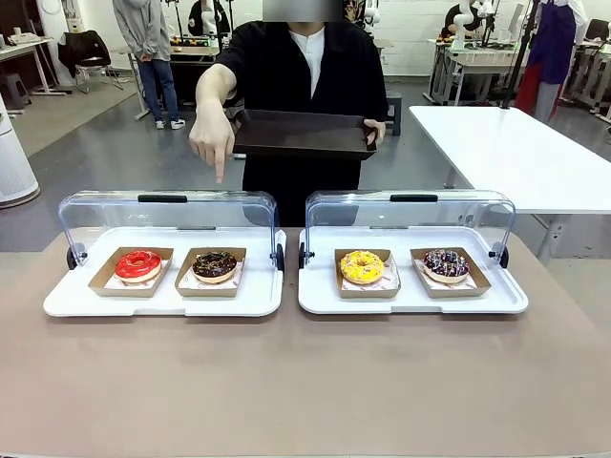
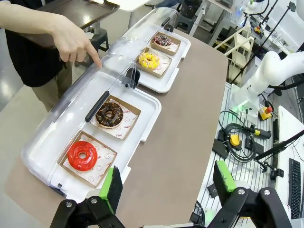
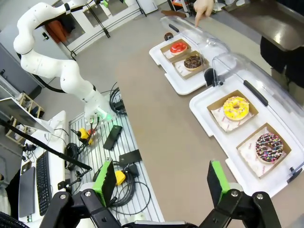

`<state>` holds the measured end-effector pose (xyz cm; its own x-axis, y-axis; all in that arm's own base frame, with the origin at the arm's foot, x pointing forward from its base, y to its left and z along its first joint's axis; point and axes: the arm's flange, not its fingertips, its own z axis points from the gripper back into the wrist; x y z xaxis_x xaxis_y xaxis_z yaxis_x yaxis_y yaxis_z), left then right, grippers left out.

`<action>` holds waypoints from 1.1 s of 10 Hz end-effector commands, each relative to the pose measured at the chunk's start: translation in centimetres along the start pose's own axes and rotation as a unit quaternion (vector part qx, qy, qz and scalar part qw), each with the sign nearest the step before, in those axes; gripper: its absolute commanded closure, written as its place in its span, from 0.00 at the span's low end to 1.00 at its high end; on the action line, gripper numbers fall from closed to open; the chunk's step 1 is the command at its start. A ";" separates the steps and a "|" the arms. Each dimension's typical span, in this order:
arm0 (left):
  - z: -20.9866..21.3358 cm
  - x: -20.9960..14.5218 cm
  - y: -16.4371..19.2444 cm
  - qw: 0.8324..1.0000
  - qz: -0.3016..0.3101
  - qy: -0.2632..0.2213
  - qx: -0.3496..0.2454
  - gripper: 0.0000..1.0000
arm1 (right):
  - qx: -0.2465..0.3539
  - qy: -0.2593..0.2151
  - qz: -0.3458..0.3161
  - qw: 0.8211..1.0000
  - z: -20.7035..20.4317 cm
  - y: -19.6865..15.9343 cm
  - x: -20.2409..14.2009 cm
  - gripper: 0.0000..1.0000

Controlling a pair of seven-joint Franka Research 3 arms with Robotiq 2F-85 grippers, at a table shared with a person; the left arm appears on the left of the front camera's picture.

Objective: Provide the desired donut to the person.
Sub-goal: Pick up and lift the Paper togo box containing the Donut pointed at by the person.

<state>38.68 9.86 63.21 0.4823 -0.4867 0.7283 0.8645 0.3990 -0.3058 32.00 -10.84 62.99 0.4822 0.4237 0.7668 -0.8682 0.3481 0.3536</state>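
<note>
Front view: the person stands at the tabletop's far edge with a dark tray in one hand. The other hand points down over the left case, right above the chocolate donut, which sits beside the red donut. Left wrist view: the left claw is spread wide and empty, well apart from the donuts. Right wrist view: the right claw is also spread and empty, off the tabletop's near edge.
</note>
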 end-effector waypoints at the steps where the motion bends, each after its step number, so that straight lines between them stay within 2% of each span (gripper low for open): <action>1: 0.2 0.1 -0.1 1.000 -0.001 -0.006 -0.003 0.00 | 0.004 -0.005 0.005 1.000 0.0 0.0 0.1 0.00; 8: 0.0 0.0 0.0 1.000 0.000 0.000 0.000 0.00 | 0.004 -0.005 0.005 1.000 0.0 0.0 0.1 0.00; 10: -2.7 4.3 -2.5 0.993 -0.075 0.079 0.038 0.00 | 0.004 -0.005 0.005 1.000 0.0 0.0 0.1 0.00; 11: -5.2 6.3 -3.5 0.980 -0.125 0.150 0.046 0.00 | 0.004 -0.005 0.005 1.000 0.0 0.0 0.1 0.00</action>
<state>39.01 4.12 65.48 0.3742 -0.6617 0.6498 0.9217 0.3424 -0.1822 32.02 -10.77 63.02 0.4821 0.4256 0.7658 -0.8683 0.3482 0.3531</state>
